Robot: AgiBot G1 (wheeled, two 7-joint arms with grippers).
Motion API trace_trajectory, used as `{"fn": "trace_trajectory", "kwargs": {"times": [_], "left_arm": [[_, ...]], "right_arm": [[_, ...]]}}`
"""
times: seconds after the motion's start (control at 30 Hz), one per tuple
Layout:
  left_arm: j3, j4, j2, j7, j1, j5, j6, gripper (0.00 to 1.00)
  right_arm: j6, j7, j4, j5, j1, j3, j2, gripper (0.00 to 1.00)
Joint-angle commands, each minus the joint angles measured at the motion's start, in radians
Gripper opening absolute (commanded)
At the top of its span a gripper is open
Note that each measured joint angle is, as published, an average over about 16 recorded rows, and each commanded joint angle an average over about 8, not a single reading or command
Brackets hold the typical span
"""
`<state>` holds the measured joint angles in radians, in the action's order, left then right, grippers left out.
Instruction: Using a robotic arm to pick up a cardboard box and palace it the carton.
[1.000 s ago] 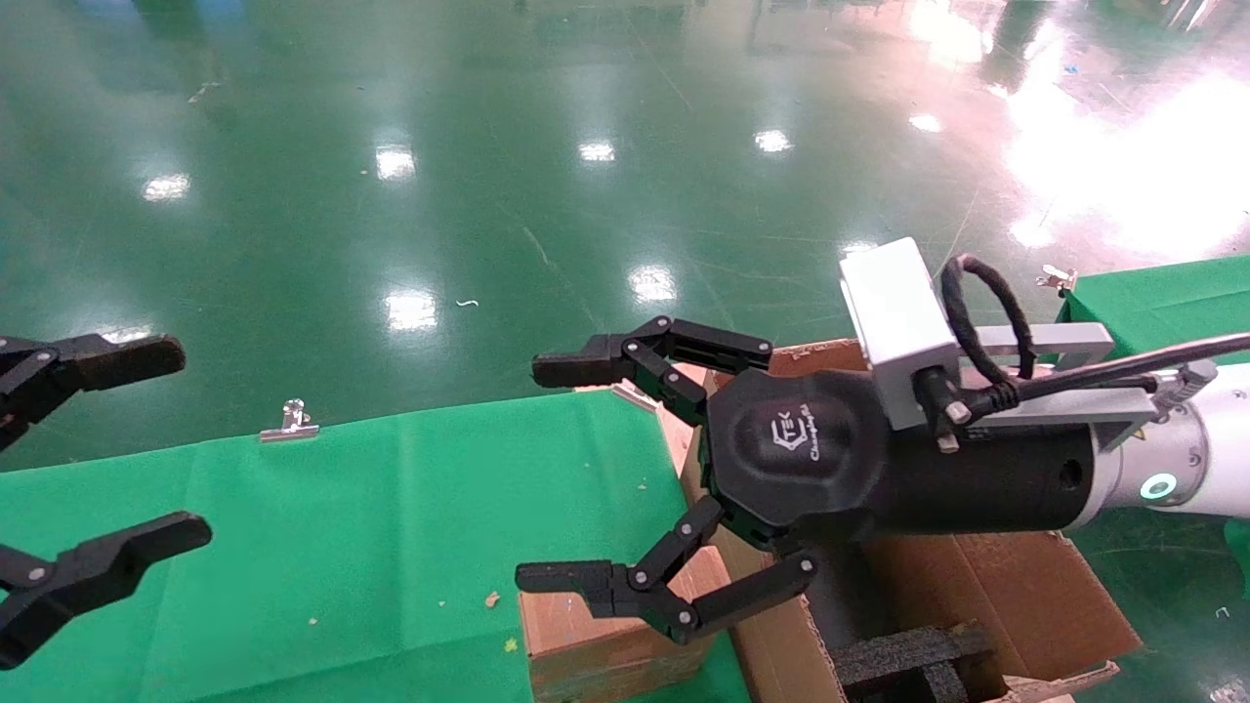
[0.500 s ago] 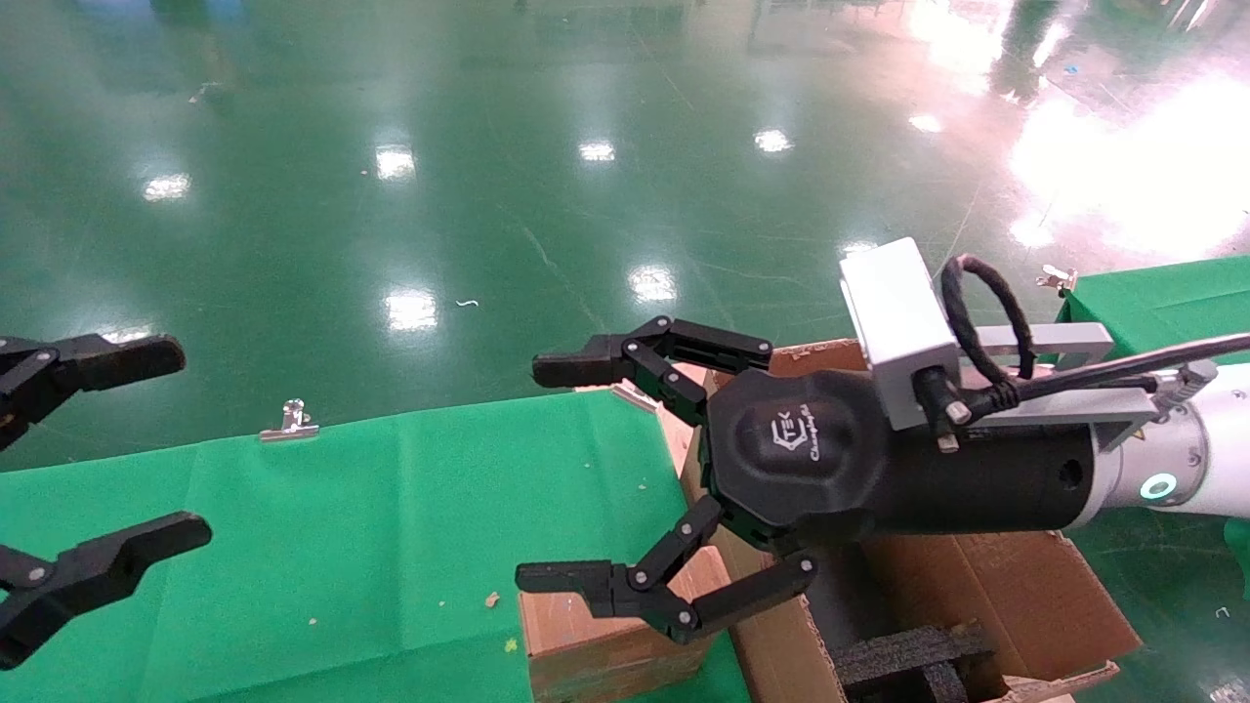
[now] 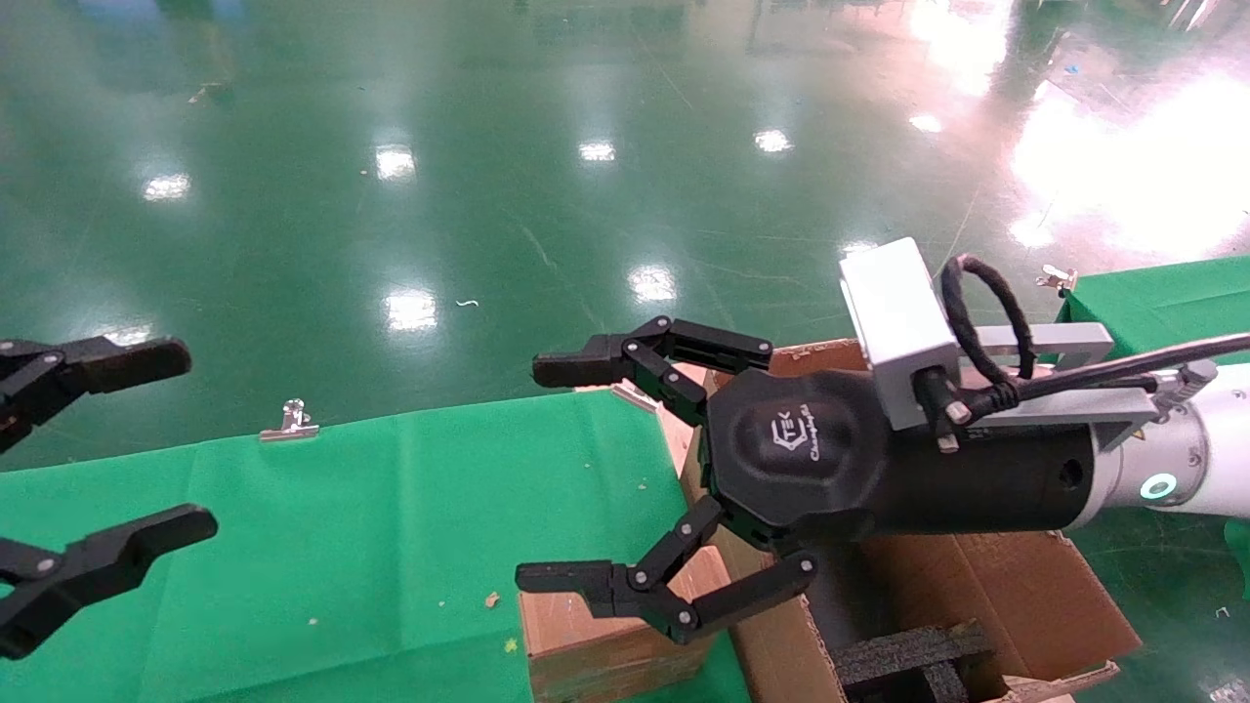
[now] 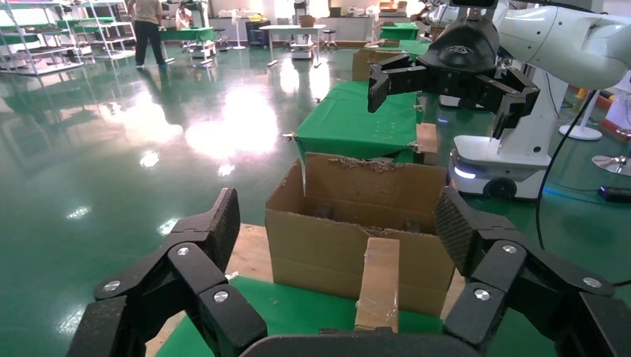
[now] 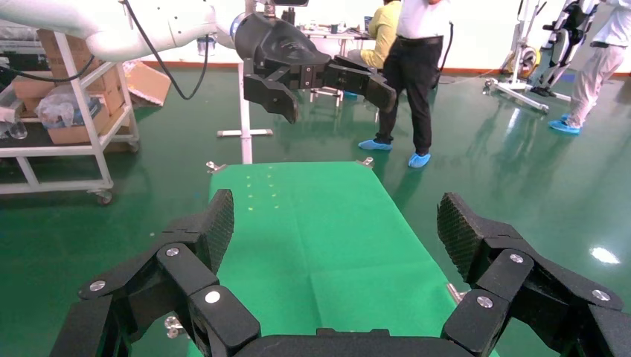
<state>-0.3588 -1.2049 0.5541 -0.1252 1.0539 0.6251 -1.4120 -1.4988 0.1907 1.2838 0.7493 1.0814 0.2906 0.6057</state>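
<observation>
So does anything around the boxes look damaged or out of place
The carton has a ragged, torn top edge, plain in the left wrist view. The cardboard box stands on its narrow edge on the green cloth against the carton's side rather than lying flat. Both end effectors, right and left, are open and empty.

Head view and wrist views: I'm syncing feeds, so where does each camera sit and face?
Head view: on the head, facing forward and down at the green cloth-covered table; left gripper and right gripper show, open.
Left wrist view: on the left wrist, facing the small closed brown cardboard box and large brown corrugated carton; own fingers show.
Right wrist view: on the right wrist, facing along the table towards the left gripper; own fingers show.
Shared: head and left wrist views both show box and carton.
</observation>
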Motion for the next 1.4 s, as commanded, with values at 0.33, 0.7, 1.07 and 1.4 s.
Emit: {"fn": "trace_trajectory", "kwargs": {"times": [0.33, 0.7, 1.07, 1.4], "left_arm": [[0.0, 0.0, 0.0, 0.0, 0.0, 0.0, 0.0, 0.0], [0.0, 0.0, 0.0, 0.0, 0.0, 0.0, 0.0, 0.0], [0.0, 0.0, 0.0, 0.0, 0.0, 0.0, 0.0, 0.0], [0.0, 0.0, 0.0, 0.0, 0.0, 0.0, 0.0, 0.28]], "right_arm": [[-0.061, 0.009, -0.024, 0.179, 0.089, 0.099, -0.001, 1.0], [-0.081, -0.044, -0.093, 0.468, 0.281, 0.353, 0.095, 1.0], [-0.078, -0.068, -0.187, 0.674, 0.451, 0.556, 0.241, 1.0], [-0.074, -0.084, -0.23, 0.76, 0.528, 0.68, 0.314, 1.0]]}}
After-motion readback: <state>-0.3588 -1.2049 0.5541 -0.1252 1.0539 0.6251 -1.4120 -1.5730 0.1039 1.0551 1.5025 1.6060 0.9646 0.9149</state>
